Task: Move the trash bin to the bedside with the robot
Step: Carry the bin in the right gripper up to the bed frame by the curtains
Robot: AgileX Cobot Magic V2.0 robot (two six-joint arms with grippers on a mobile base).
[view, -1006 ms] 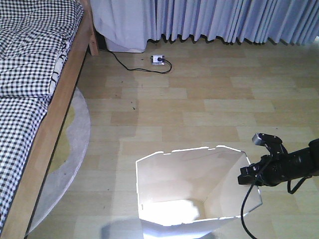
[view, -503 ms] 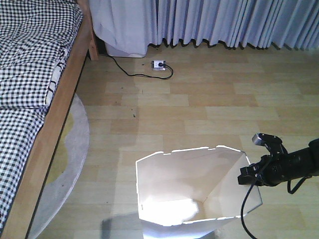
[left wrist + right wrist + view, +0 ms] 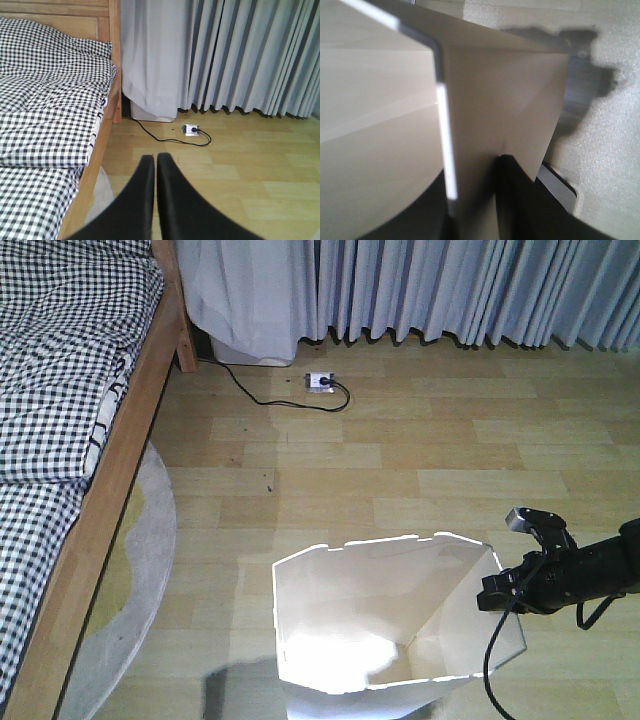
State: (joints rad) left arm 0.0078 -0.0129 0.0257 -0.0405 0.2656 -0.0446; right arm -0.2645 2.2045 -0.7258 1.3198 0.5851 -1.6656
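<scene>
Findings: the white thin-walled plastic trash bin with octagonal rim [image 3: 340, 605] stands on the light wooden plank floor [image 3: 450, 460], low and centre in the front view, well apart from the bed. The black right gripper [image 3: 497, 592], reaching in from the right, pinches the bin's right-hand wall at the rim. The right wrist view shows a black finger [image 3: 520, 200] on each face of that wall. The left gripper [image 3: 155, 159] has its fingers pressed together on nothing. The bed with light brown wooden frame and black-and-white checked bedding [image 3: 60, 390] runs along the left edge, with a round grey rug [image 3: 145, 560] protruding from beneath it. Bare floor and the rug's margin lie between bin and frame. A white power strip [image 3: 320, 381] with black cable [image 3: 262, 393] lies by the pale grey curtains [image 3: 450, 290], far from the bin.
</scene>
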